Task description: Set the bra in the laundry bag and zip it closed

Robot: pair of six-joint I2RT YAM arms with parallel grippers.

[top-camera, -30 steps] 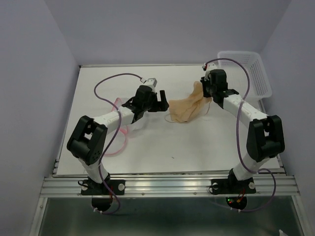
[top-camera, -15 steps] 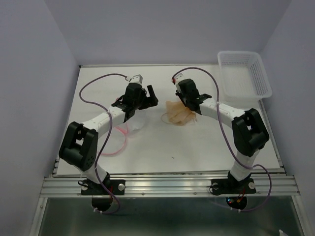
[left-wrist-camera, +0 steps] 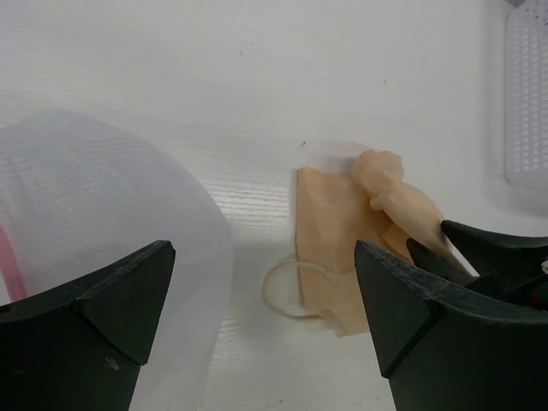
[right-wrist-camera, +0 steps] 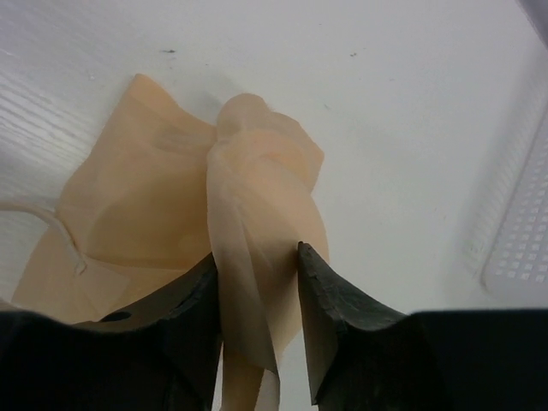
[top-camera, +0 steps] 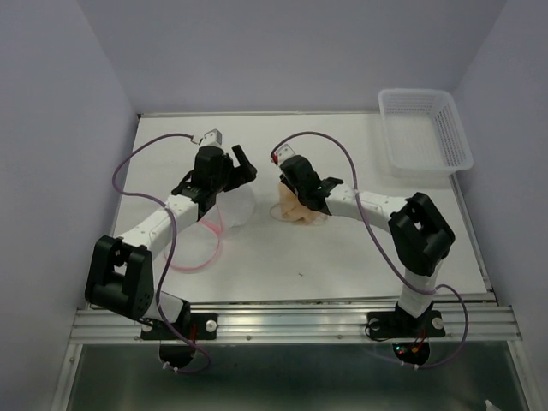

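The tan bra [top-camera: 295, 212] lies bunched on the white table, just right of the laundry bag [top-camera: 233, 208], a white mesh pouch with pink edging. My right gripper [top-camera: 301, 199] is opening around a fold of the bra [right-wrist-camera: 171, 197]; the fabric is between its fingers [right-wrist-camera: 342, 317], and a thin strap loops at the left. My left gripper [top-camera: 235, 178] is open above the bag's right side. In the left wrist view the open left gripper [left-wrist-camera: 265, 334] frames the bag's mesh [left-wrist-camera: 94, 197] on the left and the bra [left-wrist-camera: 334, 223] on the right.
A white slotted plastic basket [top-camera: 425, 92] stands at the table's back right, also seen in the right wrist view [right-wrist-camera: 522, 231]. Purple cables arc over both arms. Grey walls enclose the table on three sides.
My right gripper has moved the bra a little leftwards, closer to the bag. My left arm has swung left and back, staying open over the bag.
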